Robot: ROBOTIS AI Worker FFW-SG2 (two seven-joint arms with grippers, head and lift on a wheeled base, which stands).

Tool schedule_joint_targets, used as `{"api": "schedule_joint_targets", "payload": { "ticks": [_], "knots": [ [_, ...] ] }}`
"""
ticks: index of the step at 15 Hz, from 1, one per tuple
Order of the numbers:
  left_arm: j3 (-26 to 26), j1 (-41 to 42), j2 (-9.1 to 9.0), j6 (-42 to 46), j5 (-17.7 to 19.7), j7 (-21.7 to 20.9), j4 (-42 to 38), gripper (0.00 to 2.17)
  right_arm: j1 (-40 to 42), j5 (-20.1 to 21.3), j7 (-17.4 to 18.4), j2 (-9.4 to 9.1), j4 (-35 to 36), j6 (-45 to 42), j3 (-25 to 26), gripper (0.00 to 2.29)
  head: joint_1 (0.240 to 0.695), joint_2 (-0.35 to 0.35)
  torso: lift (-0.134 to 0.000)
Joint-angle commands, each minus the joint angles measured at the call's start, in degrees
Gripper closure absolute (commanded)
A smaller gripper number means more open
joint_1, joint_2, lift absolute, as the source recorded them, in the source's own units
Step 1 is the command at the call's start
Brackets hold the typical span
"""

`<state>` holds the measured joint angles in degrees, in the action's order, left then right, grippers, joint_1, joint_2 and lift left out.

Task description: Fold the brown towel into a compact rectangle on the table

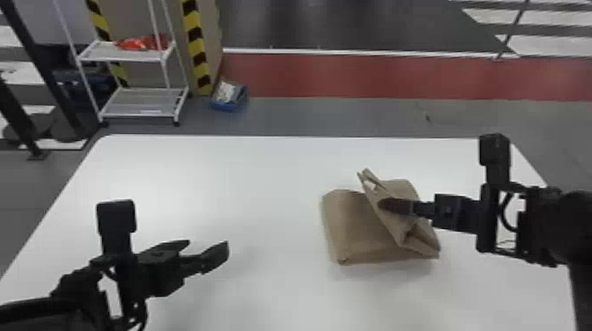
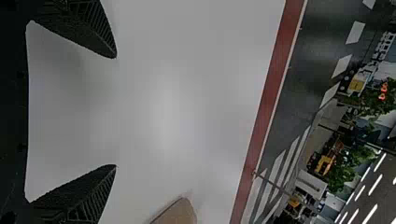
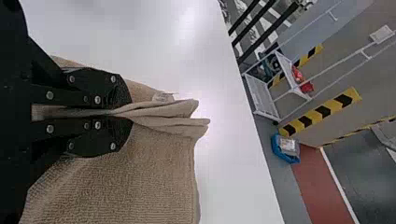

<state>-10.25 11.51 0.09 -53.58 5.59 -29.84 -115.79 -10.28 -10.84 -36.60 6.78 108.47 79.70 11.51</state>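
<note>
The brown towel lies folded on the right half of the white table, its right part lifted into a slanting flap. My right gripper is at that flap, coming from the right. In the right wrist view my right gripper is shut on layers of the towel, whose doubled edge sticks out past the fingers. My left gripper is over the left part of the table, away from the towel. In the left wrist view my left gripper stands open with nothing between its fingers, and a towel corner shows farther off.
Beyond the table's far edge are a white shelf rack with a red item on it, a yellow-and-black striped post and a blue bin on the floor.
</note>
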Motion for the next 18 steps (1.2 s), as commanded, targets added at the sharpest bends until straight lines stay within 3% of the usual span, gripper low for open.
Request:
{"api": "schedule_joint_targets", "payload": {
  "ticks": [1,2,6,9,10,11,12,13,15,16,18],
  "knots": [
    [-0.04,0.00,-0.24,0.01,0.03,-0.05,0.13,0.04,0.70,0.90,0.04,-0.72,-0.10,-2.39,-1.84,0.20,0.695,-0.001,-0.124],
    [-0.04,-0.08,-0.24,0.01,0.03,-0.05,0.13,0.04,0.88,0.90,-0.14,-1.07,-0.10,-2.39,-2.02,0.09,0.695,0.007,-0.124],
    [-0.04,0.00,-0.24,0.01,0.03,-0.22,0.13,0.04,2.02,-0.41,-0.93,-1.07,0.16,-1.87,-1.84,0.07,0.695,0.026,-0.124],
    [-0.12,0.18,-0.24,0.01,0.03,-0.31,0.04,0.04,2.90,-4.55,-0.93,-1.07,1.65,-0.11,2.55,0.15,0.695,0.029,-0.124],
    [-0.12,0.18,-0.24,0.01,0.03,-0.31,0.04,0.04,3.25,-4.46,-1.63,-0.81,2.53,2.88,3.96,0.42,0.695,0.023,-0.124],
    [-0.21,0.18,-0.24,0.01,0.03,-0.40,0.04,0.04,3.52,-4.02,-4.80,-0.63,2.97,4.46,4.49,0.81,0.695,0.018,-0.124],
    [-0.12,0.18,-0.24,0.01,0.03,-0.40,0.04,0.04,4.22,-3.67,-7.44,-0.46,4.20,6.92,5.54,1.41,0.695,0.015,-0.124],
    [-0.12,0.09,-0.24,0.01,0.03,-0.40,0.13,0.04,5.45,-2.88,-8.75,-0.28,5.61,8.15,5.63,1.72,0.695,0.015,-0.124],
    [0.14,-0.08,-0.24,0.01,0.03,-0.31,0.39,0.04,6.15,-2.61,-9.46,-0.19,6.49,8.15,6.07,1.79,0.695,0.011,-0.124],
    [0.23,-0.08,-0.24,0.18,0.03,-0.40,0.48,0.04,5.89,-3.14,-9.37,-0.28,6.31,7.10,6.86,1.96,0.695,0.008,-0.124],
    [0.32,-0.08,-0.24,0.71,0.03,-0.40,0.83,0.04,5.36,-4.11,-7.87,-1.42,4.73,2.70,8.18,1.96,0.695,0.000,-0.124]
  ]
}}
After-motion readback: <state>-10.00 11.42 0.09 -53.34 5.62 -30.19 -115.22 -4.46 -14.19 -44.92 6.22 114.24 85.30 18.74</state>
